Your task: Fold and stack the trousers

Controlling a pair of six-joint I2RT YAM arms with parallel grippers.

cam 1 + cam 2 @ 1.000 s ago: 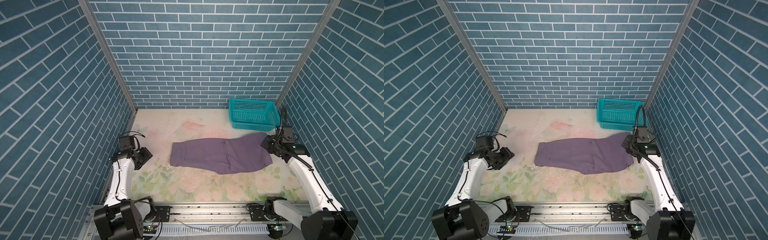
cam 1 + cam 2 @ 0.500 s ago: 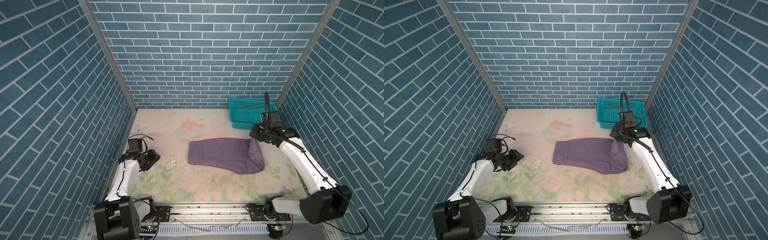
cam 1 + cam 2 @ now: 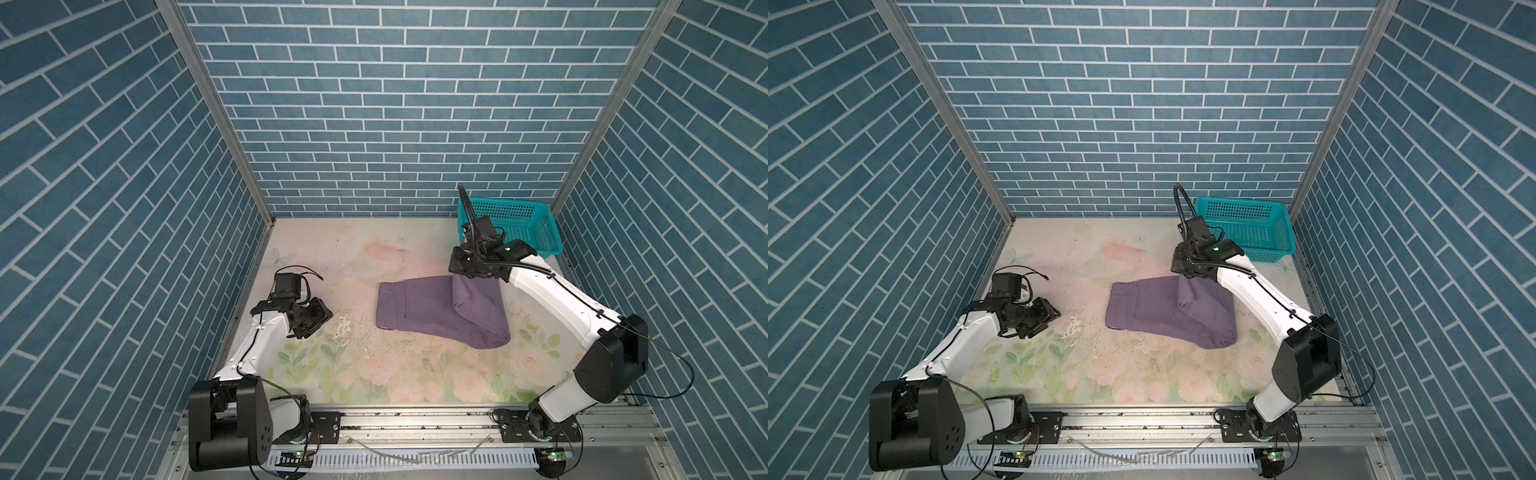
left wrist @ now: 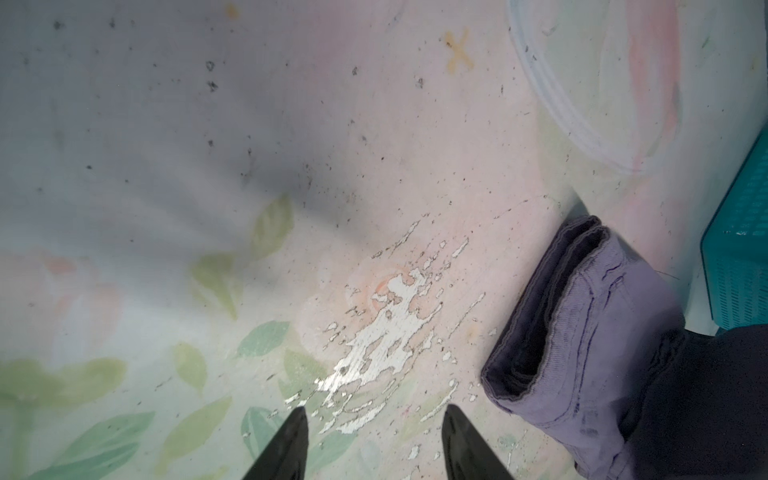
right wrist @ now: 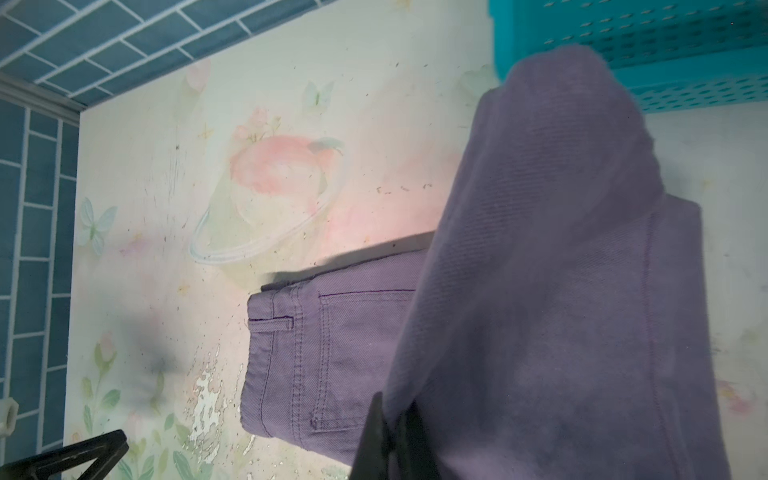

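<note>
The muted-purple trousers [image 3: 409, 309] [image 3: 1142, 309] lie mid-table, waistband end to the left and flat. Their leg end is lifted and doubled back over the rest. My right gripper [image 3: 460, 275] [image 3: 1182, 273] holds that leg end above the trousers. In the right wrist view its fingers [image 5: 376, 419] are shut on the hanging fabric [image 5: 561, 249], with the pocket and waistband [image 5: 291, 353] lying below. My left gripper [image 3: 322, 318] [image 3: 1051, 313] [image 4: 374, 415] hovers low over the bare mat to the left of the waistband [image 4: 582, 332], open with nothing between its fingers.
A teal mesh basket [image 3: 536, 232] [image 3: 1266, 241] [image 5: 665, 37] stands at the back right corner, just behind the right gripper. Blue brick walls close in three sides. A scuffed white patch [image 4: 386, 332] marks the floral mat by the left gripper.
The right gripper has carried the leg end up and to the left over the trousers, making them shorter. The left arm moved toward the waistband and its jaws narrowed a little.
</note>
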